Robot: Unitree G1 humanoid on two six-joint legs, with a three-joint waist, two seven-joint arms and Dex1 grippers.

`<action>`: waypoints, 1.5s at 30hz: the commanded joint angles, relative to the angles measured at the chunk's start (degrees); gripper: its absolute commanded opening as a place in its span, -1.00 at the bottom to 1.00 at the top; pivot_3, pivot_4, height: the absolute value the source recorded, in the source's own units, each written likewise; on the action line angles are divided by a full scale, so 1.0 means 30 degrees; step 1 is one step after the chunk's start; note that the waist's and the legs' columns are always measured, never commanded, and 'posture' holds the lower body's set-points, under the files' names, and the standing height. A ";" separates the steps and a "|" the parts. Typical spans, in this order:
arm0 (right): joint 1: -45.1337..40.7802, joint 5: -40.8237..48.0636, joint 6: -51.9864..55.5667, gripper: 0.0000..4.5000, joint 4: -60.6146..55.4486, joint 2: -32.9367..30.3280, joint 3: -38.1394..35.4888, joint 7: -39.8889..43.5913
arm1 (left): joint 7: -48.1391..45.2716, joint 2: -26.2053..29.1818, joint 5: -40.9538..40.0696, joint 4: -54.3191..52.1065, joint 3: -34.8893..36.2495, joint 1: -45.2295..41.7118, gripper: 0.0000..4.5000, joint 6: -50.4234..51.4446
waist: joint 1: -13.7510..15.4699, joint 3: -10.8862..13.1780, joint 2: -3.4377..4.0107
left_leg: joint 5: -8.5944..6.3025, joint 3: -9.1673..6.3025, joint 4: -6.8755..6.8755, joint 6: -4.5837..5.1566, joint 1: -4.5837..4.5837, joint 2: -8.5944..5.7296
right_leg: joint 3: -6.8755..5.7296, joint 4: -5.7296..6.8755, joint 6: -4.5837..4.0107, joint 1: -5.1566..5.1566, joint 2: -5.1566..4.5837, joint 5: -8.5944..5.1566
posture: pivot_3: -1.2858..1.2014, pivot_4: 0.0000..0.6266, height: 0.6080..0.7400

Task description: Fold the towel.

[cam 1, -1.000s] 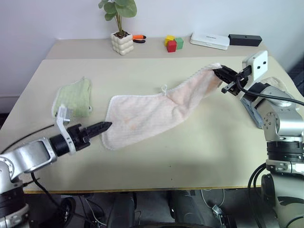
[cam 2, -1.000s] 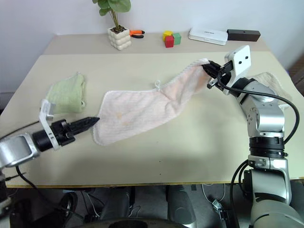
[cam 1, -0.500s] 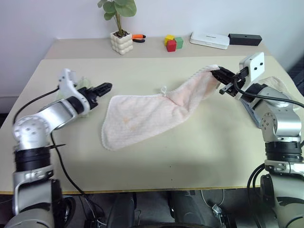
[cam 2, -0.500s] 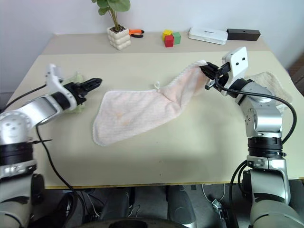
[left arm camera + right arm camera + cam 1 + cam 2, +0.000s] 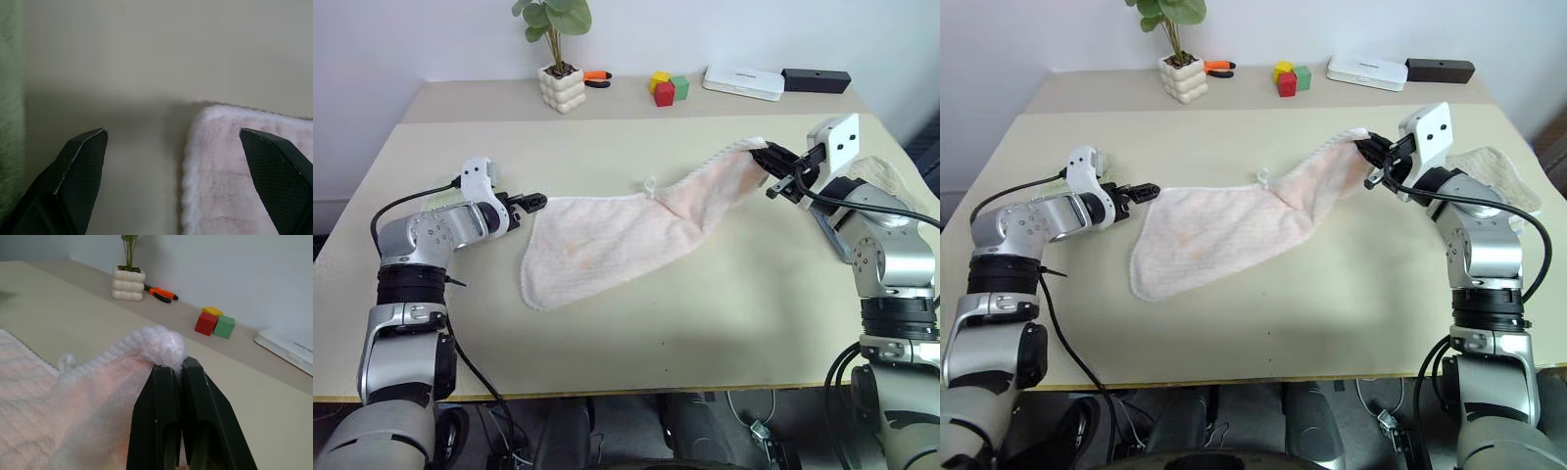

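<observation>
The pale pink towel (image 5: 617, 235) is spread across the middle of the beige table (image 5: 705, 323), with one corner lifted off the surface and clamped between the closed fingers of the right gripper (image 5: 770, 163). The towel's near-left corner lies flat, and its scalloped far edge with the small loop (image 5: 651, 183) rises toward the right gripper. Bare tabletop is left in front of the towel and to its right.

The left gripper (image 5: 530, 203) is held with its fingers spread wide, just beside the towel's far-left corner, which is seen between the fingertips in the left wrist view. A second ago this gripper was at the near-left corner; it has since been carried forward along the towel's left edge.

A light green towel (image 5: 10, 122) lies just behind the left arm. A potted plant (image 5: 560, 59), pliers (image 5: 600, 77), coloured blocks (image 5: 668, 86), a white box (image 5: 744, 82) and a black box (image 5: 816, 80) are ranged along the far edge, well apart from the towel.
</observation>
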 commanded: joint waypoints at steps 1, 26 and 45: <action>-0.0189 0.0239 -0.0083 -1.00 -0.1056 -0.0142 -0.0488 -0.0132 | -0.1468 -0.0716 0.0632 0.0557 -0.0382 -0.0081 0.96 0.1285 | 0.0010 -0.0006 0.0010 | 0.0000 0.0000 0.0002 0.0000 0.0001 -0.0001 | 0.0000 0.0000 0.0000 0.0005 -0.0001 0.0000 | 0.03 -0.52 1.00; 0.1045 0.0144 0.0372 -1.00 -0.1782 -0.0804 -0.0601 0.0157 | -0.4134 -0.1880 0.4688 0.1563 0.1805 -0.1410 -0.97 -0.0360 | 0.0377 -0.0035 0.0051 | -0.0035 -0.0002 -0.0045 0.0052 0.0276 -0.0004 | -0.0019 -0.0109 0.0015 0.0315 -0.0011 -0.0012 | 0.03 -0.52 1.00; -0.9369 -0.6442 -0.6145 -1.00 0.9680 0.1206 0.2488 -0.5934 | -0.4909 -0.1718 0.9179 1.2060 0.2302 -1.1850 -0.97 -1.8012 | -0.0182 0.0060 -0.0009 | -0.0004 -0.0001 -0.0047 0.0002 0.0102 -0.0002 | -0.0017 -0.0072 0.0012 0.0110 -0.0001 -0.0005 | 0.03 -0.52 1.00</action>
